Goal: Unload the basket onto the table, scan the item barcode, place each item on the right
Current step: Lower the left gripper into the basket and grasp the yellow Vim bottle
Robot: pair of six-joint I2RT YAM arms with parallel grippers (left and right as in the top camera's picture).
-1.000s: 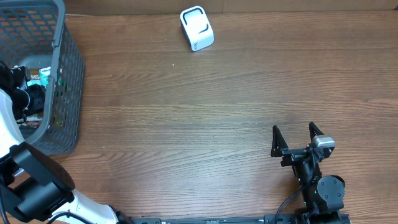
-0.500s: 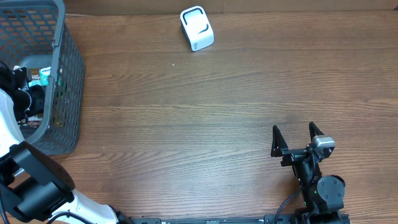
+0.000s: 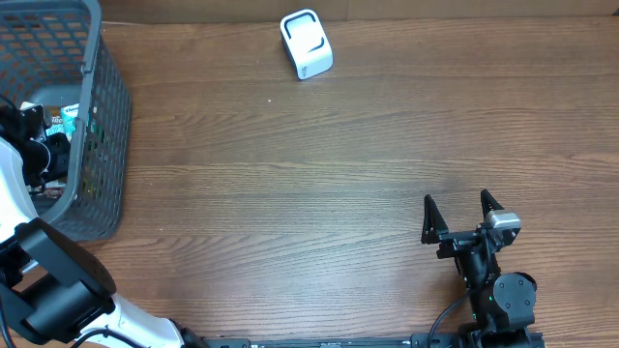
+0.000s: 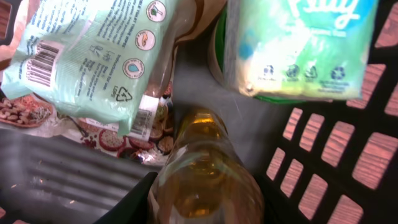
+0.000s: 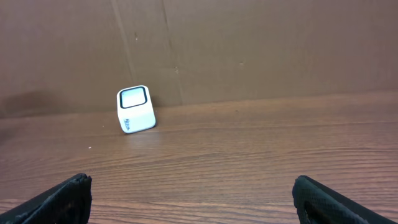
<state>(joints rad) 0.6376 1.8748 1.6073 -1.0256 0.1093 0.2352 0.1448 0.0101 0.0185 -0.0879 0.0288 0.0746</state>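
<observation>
The table [image 3: 368, 184] is bare between the work points, so any item must travel a long way across it, and a weak hold would likely drop it in transit. The grey basket [image 3: 102, 116] sits at the far left corner. Its mesh wall lies close to the wrist and could snag a lift. Inside it, a tissue pack [image 4: 298, 43] and a pale green packet [image 4: 93, 56] crowd the amber bottle [image 4: 205, 168], which is judged to be the item for scanning. Either could be dragged up with it. The bottle is round and glossy, so it may roll or slip. The white scanner [image 3: 306, 43] stands well apart from the basket at the far edge. The left gripper [image 3: 39, 150] is down in the basket over the bottle, and it has most likely clamped. The right gripper [image 3: 462, 215] waits idle with its jaws wide apart and empty.
</observation>
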